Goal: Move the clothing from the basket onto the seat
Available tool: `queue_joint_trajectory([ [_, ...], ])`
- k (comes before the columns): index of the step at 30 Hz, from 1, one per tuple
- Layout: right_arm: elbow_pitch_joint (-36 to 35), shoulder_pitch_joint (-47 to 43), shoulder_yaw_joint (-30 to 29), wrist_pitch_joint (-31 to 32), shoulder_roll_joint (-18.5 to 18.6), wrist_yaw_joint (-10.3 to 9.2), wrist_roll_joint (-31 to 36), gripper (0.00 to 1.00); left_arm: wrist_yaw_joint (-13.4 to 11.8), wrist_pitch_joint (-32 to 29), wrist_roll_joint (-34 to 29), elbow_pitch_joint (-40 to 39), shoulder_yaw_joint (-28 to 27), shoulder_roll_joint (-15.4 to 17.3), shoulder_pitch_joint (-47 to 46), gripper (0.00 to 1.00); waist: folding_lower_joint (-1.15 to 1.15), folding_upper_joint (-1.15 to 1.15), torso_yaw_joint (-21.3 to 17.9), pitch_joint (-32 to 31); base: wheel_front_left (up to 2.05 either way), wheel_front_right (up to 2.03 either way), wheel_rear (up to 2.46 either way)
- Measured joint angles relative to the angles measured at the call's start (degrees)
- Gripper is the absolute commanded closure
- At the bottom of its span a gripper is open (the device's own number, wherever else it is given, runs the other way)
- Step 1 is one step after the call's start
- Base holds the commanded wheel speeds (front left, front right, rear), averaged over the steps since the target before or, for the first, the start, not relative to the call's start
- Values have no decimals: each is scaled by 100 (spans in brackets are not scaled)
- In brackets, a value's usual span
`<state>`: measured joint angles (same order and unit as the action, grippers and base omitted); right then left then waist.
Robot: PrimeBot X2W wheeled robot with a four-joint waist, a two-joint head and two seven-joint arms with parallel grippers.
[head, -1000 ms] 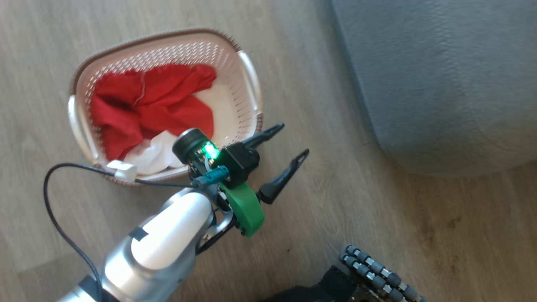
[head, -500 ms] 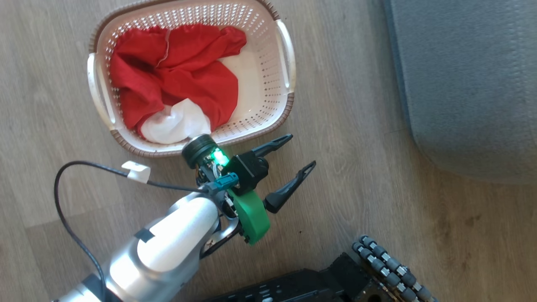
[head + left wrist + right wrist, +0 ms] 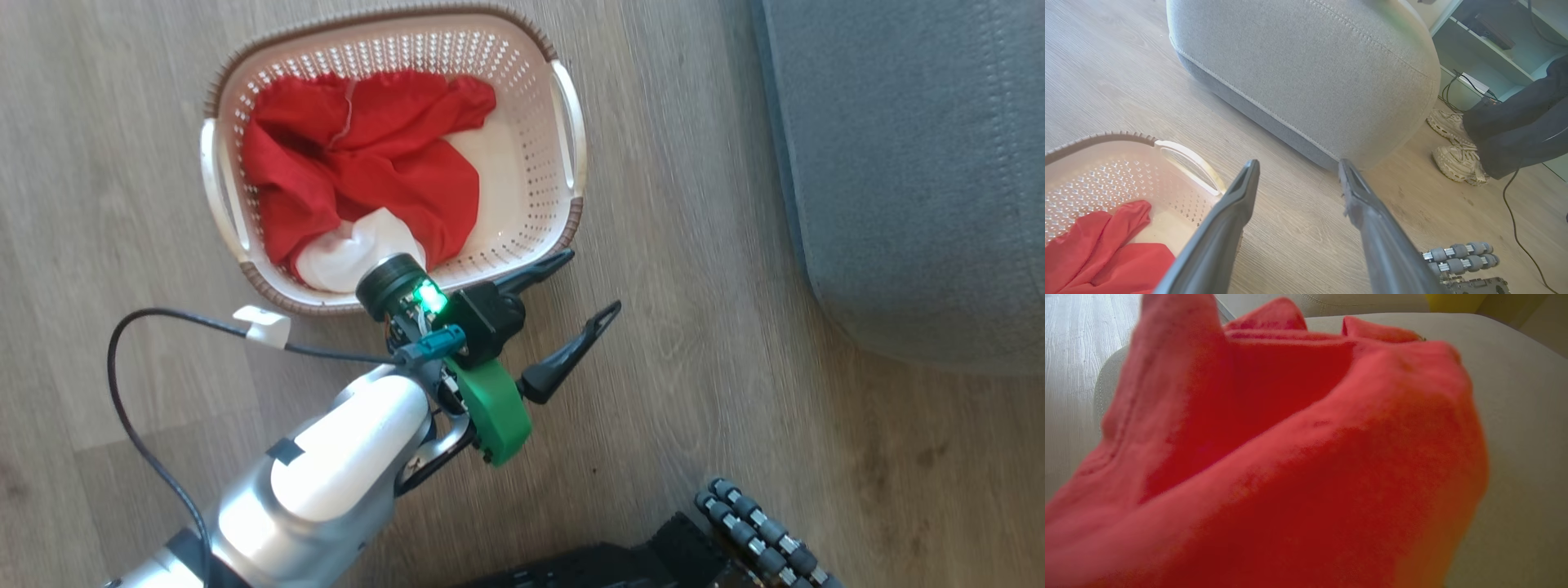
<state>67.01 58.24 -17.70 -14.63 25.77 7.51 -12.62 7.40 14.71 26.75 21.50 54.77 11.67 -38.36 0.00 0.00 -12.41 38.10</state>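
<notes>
Over the last second the head view's framing has slid, so the basket (image 3: 571, 106) now sits upper centre rather than upper left (the camera turned; the things themselves have not shifted). The clothing (image 3: 367, 171) is still heaped inside it, red over white. The left end effector (image 3: 593, 280) stays released and empty above the floor (image 3: 694, 425), its upper finger just beside the basket's lower right corner. The seat (image 3: 914, 163) lies along the right edge, well apart. In the right wrist view, red cloth (image 3: 1290, 457) looms before a pale cushion (image 3: 1515, 416); whether the right end effector is released or clenched I cannot tell. The basket's load, I judge, remains to be moved.
</notes>
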Motion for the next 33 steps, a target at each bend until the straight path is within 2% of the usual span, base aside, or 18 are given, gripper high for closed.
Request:
queue_joint_trajectory([
  [11,-592,-1331,945,0,-114,0,-582,0,0,0,1,-1,-339,-213,264,0,0,0,174,-536,0,0,0],
  [17,-1095,-2126,1689,0,-191,0,-873,0,0,0,1,-1,-590,-334,483,0,0,0,377,-930,0,0,0],
  [24,-2101,-2687,2210,0,-478,0,-1005,0,0,-1,1,31,-1082,-460,967,0,0,0,623,-1473,0,0,0],
  [33,-2916,-3156,2605,0,-508,0,-1352,0,0,0,-18,101,-1945,-571,1675,0,0,0,1069,-2253,0,0,0],
])
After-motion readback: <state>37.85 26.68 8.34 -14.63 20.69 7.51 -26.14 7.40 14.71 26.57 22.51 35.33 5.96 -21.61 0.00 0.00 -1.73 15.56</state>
